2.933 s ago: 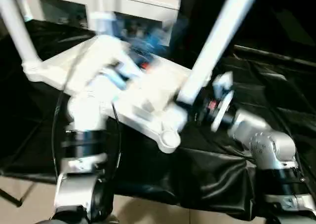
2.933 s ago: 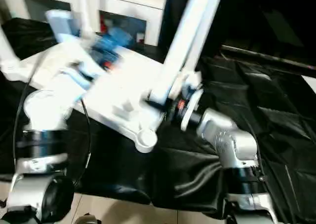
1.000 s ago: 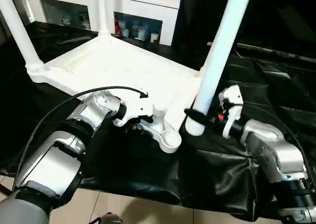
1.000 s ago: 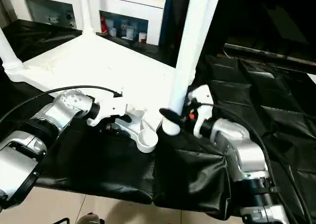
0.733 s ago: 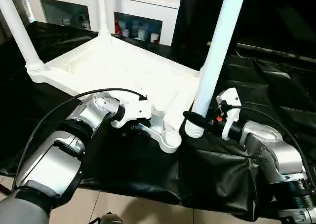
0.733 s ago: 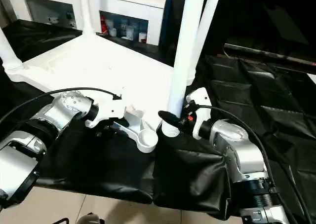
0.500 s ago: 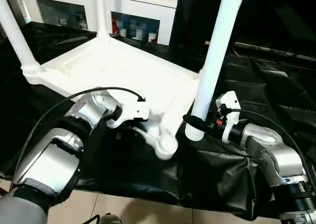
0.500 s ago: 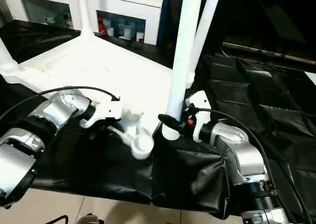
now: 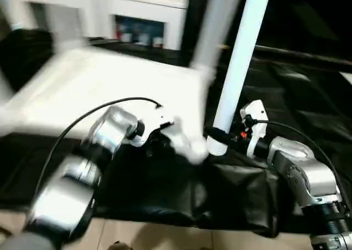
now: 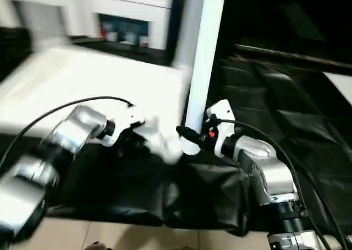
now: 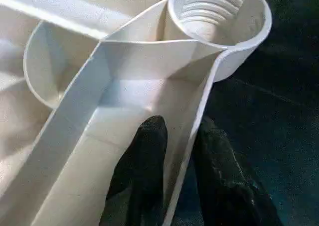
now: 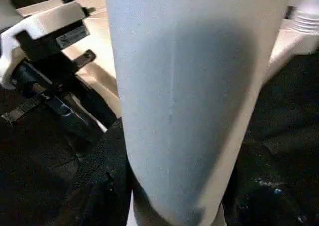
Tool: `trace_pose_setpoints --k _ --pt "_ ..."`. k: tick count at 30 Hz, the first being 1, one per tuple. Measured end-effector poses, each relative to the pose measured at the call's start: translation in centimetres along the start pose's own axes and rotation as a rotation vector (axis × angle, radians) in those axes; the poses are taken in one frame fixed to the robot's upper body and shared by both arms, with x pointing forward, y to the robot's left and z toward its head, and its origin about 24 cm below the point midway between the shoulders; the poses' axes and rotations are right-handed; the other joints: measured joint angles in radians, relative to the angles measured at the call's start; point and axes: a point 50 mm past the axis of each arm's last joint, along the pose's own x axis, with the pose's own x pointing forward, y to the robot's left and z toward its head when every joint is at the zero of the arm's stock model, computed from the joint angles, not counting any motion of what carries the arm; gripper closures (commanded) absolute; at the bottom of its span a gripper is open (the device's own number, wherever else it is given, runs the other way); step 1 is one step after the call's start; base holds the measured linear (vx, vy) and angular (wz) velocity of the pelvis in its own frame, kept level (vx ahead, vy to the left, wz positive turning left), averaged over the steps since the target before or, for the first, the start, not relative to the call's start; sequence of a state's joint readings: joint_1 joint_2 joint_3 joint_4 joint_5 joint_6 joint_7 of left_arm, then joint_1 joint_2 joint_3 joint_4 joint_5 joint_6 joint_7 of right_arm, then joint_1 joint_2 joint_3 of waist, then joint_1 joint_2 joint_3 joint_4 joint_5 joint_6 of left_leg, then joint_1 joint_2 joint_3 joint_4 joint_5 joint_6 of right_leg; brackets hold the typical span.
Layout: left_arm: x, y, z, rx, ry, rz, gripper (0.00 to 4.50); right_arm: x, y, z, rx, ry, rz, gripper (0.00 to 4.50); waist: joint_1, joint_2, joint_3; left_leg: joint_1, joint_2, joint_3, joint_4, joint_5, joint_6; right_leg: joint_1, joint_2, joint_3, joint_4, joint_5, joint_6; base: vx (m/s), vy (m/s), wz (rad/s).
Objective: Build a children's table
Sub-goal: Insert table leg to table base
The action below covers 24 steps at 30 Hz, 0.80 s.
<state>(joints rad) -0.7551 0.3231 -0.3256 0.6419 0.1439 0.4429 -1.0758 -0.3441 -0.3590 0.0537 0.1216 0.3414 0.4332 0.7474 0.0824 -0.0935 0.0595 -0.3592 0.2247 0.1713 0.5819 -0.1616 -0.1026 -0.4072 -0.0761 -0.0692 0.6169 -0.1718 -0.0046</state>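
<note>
My left end effector is clamped on the side wall of the tabletop: in the left wrist view one black finger lies inside the ribbed underside and the other sits outside the rim, with the thin white wall pinched between them. The grip is just beside an open corner socket, whose inner threads are visible. The tabletop lies upside down on the black-draped desk, its near corner overhanging the draped front edge close to my left wrist. The head views are blurred on that side, so finer detail of the tabletop cannot be reported.

My right end effector is closed around the lower part of a white leg. The leg stands nearly upright, leaning slightly, with its ribbed lower end just above the black cloth and just beside the tabletop's near corner. Whether that end touches the socket corner I cannot tell. In the right wrist view the leg sits between my dark fingers, gripped on both sides.

A second leg rises from the tabletop's far corner behind the held one. White cabinets stand beyond the desk.
</note>
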Motion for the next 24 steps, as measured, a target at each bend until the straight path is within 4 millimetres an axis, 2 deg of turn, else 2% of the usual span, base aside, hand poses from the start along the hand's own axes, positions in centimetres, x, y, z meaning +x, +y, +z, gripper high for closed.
trace_pose_setpoints --k 5,12,14,18,20,24 --pt "-0.2 -1.3 -0.5 0.056 -0.052 0.022 3.85 0.1 0.0 0.0 0.003 0.000 0.001 2.60 0.004 -0.001 -0.002 0.004 0.000 0.000 -0.002 0.000 0.000 0.000 0.000 0.001 -0.003 0.000 0.001 0.000 0.000 0.00" --pt "-0.2 -2.4 -0.6 0.107 -0.135 -0.011 3.85 0.3 0.0 0.1 0.001 0.000 0.009 2.60 0.009 -0.004 -0.002 0.001 0.000 0.001 -0.004 -0.001 0.001 -0.001 0.000 0.001 -0.006 -0.001 0.002 0.000 0.000 0.00" --pt "-0.2 -2.5 -0.5 0.120 -0.182 -0.037 3.15 0.3 -0.1 -0.1 0.007 0.008 0.006 2.60 0.015 -0.005 -0.002 -0.002 -0.001 0.001 -0.004 -0.001 0.001 -0.003 0.000 0.000 -0.006 -0.001 0.001 0.000 0.000 0.00" --pt "-0.4 -2.3 0.5 0.244 -0.227 -0.056 3.03 0.5 0.0 0.0 0.004 0.010 0.014 2.60 0.029 -0.005 -0.002 -0.005 -0.001 0.001 -0.003 -0.001 0.001 -0.005 0.000 0.001 -0.006 0.002 -0.004 0.000 0.000 0.00" --pt "-0.6 -2.1 0.7 0.287 -0.218 -0.058 2.73 0.6 0.1 0.0 0.005 0.008 0.018 2.60 0.031 -0.005 -0.002 -0.005 -0.001 0.001 -0.003 -0.001 0.001 -0.005 0.000 0.001 -0.005 0.002 -0.004 0.000 0.000 0.00" --pt "-1.4 -1.3 0.5 0.335 -0.150 -0.088 2.67 0.5 0.2 0.0 -0.003 0.011 0.037 2.60 0.030 -0.001 -0.001 -0.005 -0.001 0.001 -0.003 -0.001 0.001 -0.005 0.000 0.001 -0.005 0.003 -0.004 0.000 0.000 0.00"
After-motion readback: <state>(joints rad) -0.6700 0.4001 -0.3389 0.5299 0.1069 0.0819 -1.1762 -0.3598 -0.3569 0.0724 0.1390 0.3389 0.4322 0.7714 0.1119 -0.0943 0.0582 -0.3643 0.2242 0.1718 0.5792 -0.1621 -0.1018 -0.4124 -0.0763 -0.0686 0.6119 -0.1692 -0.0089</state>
